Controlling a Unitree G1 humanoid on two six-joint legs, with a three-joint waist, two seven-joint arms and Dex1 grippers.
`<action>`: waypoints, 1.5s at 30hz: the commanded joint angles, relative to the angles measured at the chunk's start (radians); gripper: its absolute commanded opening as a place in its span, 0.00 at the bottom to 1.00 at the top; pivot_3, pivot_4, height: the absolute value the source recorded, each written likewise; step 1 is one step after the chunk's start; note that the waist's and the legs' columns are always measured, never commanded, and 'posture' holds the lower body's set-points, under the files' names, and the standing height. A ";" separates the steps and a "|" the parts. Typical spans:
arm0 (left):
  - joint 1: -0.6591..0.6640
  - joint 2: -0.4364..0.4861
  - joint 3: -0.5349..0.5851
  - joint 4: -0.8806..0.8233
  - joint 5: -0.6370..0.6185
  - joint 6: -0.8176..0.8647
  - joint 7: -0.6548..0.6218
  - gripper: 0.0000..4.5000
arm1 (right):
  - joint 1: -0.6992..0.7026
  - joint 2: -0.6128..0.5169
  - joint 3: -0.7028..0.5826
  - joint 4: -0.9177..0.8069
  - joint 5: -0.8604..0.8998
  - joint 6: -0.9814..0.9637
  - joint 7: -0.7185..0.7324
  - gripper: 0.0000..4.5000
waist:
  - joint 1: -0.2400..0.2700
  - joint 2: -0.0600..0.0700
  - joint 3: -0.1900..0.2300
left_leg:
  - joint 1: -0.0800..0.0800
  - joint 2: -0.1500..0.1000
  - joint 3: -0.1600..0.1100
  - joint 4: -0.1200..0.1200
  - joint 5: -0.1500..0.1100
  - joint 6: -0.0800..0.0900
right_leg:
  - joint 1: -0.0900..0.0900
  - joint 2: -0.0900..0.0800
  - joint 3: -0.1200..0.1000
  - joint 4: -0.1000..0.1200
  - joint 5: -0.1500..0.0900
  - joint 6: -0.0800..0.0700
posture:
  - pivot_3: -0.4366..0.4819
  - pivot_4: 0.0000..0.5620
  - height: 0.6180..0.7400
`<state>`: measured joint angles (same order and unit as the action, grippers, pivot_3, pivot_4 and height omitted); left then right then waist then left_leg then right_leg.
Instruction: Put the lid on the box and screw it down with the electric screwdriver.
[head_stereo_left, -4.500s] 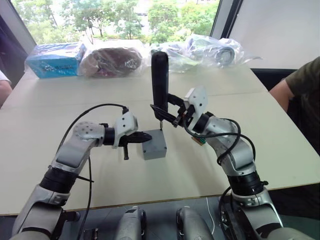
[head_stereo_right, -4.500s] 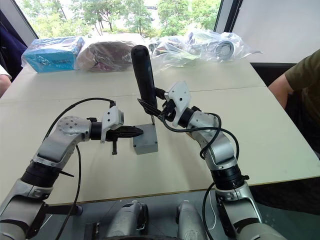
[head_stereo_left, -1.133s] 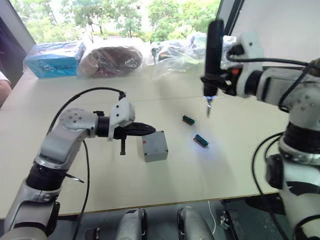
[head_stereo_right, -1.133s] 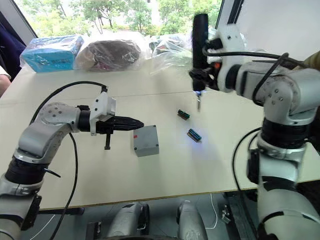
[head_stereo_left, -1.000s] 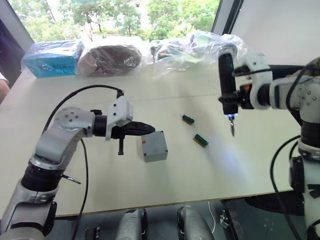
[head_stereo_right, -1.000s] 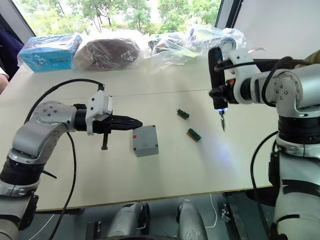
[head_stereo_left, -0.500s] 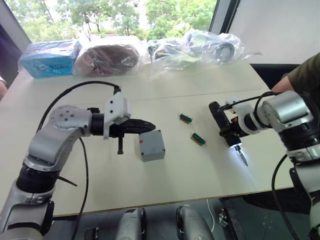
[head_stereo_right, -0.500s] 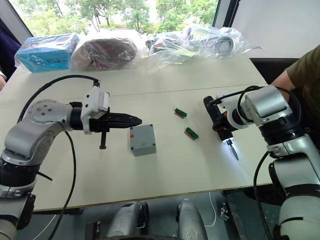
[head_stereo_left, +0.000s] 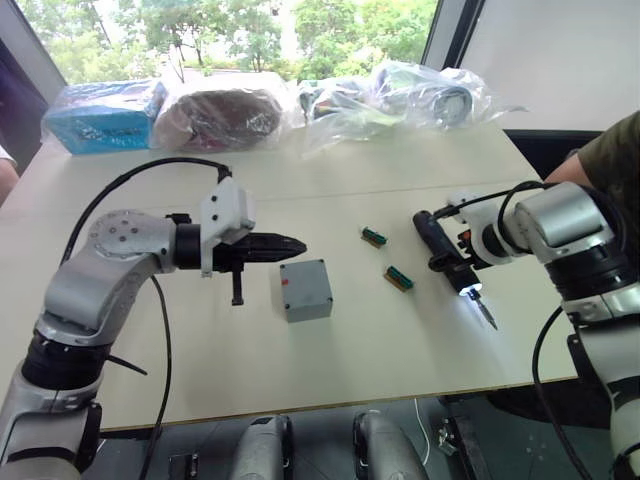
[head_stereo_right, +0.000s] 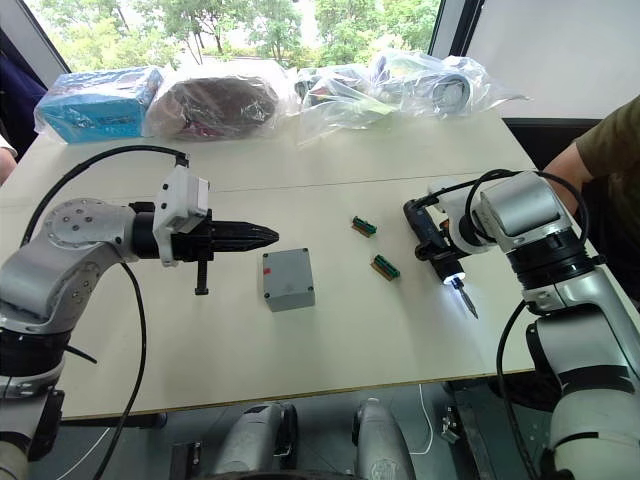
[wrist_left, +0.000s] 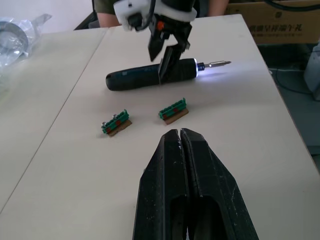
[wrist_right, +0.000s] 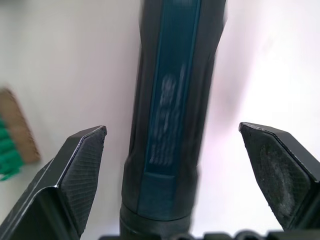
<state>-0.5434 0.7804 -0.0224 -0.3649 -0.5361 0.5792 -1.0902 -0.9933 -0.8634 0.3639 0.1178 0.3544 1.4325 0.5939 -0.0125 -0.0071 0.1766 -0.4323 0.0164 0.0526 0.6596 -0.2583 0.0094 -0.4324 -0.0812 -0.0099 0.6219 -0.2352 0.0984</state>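
The grey box (head_stereo_left: 306, 290) stands mid-table with the flat grey lid (head_stereo_right: 287, 270) closing its top. A small red mark shows on the lid. My left gripper (head_stereo_left: 300, 243) is shut and empty, its tip hovering just beyond the box's far left corner. The electric screwdriver (head_stereo_left: 443, 255) lies on the table to the right, its tip lit (head_stereo_right: 449, 281) and its bit pointing toward the front edge. My right gripper (wrist_right: 172, 130) is open, its fingers (wrist_right: 82, 165) standing apart on either side of the screwdriver's (wrist_left: 150, 80) body.
Two small green-brown blocks (head_stereo_left: 374, 237) (head_stereo_left: 400, 279) lie between the box and the screwdriver. A blue package (head_stereo_left: 100, 115) and several plastic bags (head_stereo_left: 420, 95) line the far edge. A person (head_stereo_left: 610, 165) sits at the table's right side.
My right arm swung the screwdriver away from the box, lowered it from upright to lying on the table at the right, and opened. The left gripper rose, staying near the box.
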 joint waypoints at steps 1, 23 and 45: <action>0.031 0.034 0.033 0.011 0.010 -0.014 -0.004 0.00 | -0.040 -0.044 -0.068 -0.143 -0.007 -0.114 0.048 0.99 | -0.001 0.000 0.000 | 0.000 0.000 0.000 0.000 0.000 0.000 | 0.000 0.000 0.000 0.001 0.000 0.000 | 0.48 0.27 1.00; 0.196 0.009 -0.103 0.229 0.258 -0.243 -0.008 0.00 | 0.382 0.199 0.011 -0.452 -0.134 -0.588 0.067 0.00 | 0.002 -0.002 0.000 | 0.002 0.000 0.000 0.007 0.000 0.000 | 0.002 0.000 0.001 0.009 -0.001 0.000 | 0.48 0.27 1.00; 0.002 -0.179 -0.215 0.530 0.428 -0.436 0.001 0.00 | 0.418 0.268 0.087 -0.607 -0.109 -0.405 0.145 0.00 | 0.002 -0.003 -0.001 | 0.004 0.000 0.000 0.008 0.000 0.000 | 0.003 0.000 0.001 0.010 -0.001 0.001 | 0.48 0.27 1.00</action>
<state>-0.5188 0.6096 -0.2333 0.1658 -0.1117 0.1711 -1.0828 -0.5665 -0.6001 0.4720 -0.4372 0.2249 1.0248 0.7334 -0.0103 -0.0100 0.1757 -0.4279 0.0162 0.0523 0.6677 -0.2584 0.0094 -0.4289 -0.0814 -0.0091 0.6323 -0.2357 0.0990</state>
